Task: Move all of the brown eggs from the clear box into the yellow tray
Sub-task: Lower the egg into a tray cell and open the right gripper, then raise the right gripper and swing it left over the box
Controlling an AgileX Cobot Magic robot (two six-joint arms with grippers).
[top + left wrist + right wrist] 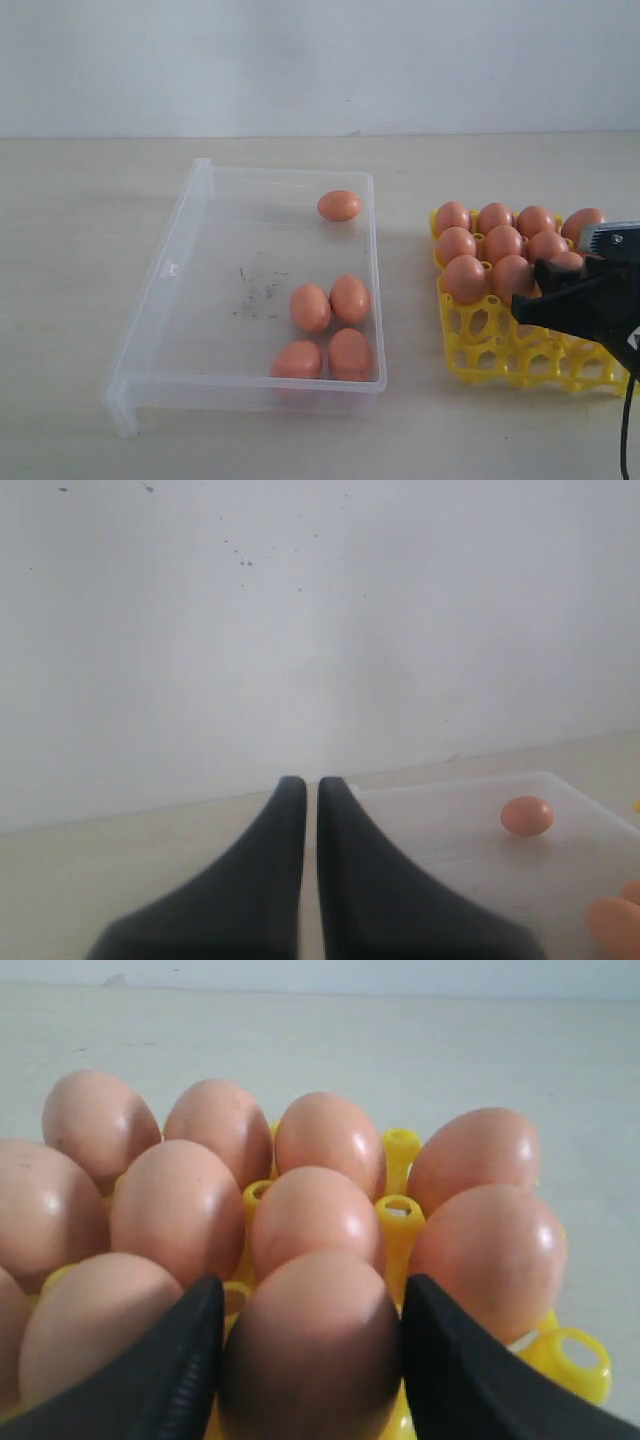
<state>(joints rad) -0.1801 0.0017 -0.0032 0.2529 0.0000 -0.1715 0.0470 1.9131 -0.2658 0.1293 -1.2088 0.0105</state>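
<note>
Right fingers point(150, 1380) grip egg point(310, 1345) at yellow tray point(578, 1360).

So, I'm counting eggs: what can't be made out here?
Exterior view: the black right gripper hides the yellow plastic egg tray's cups behind it.
Right wrist view: the fingers hide whether the held smooth brown egg is seated.
Left wrist view: the edge crops the shallow clear plastic box.

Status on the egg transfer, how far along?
Done: roughly ten brown eggs sit in the yellow tray. In hand: the right gripper is shut on one more egg at the tray. Left: five eggs in the clear box, with the tray's cups nearest the camera empty. The left gripper is shut, holding nothing.
</note>
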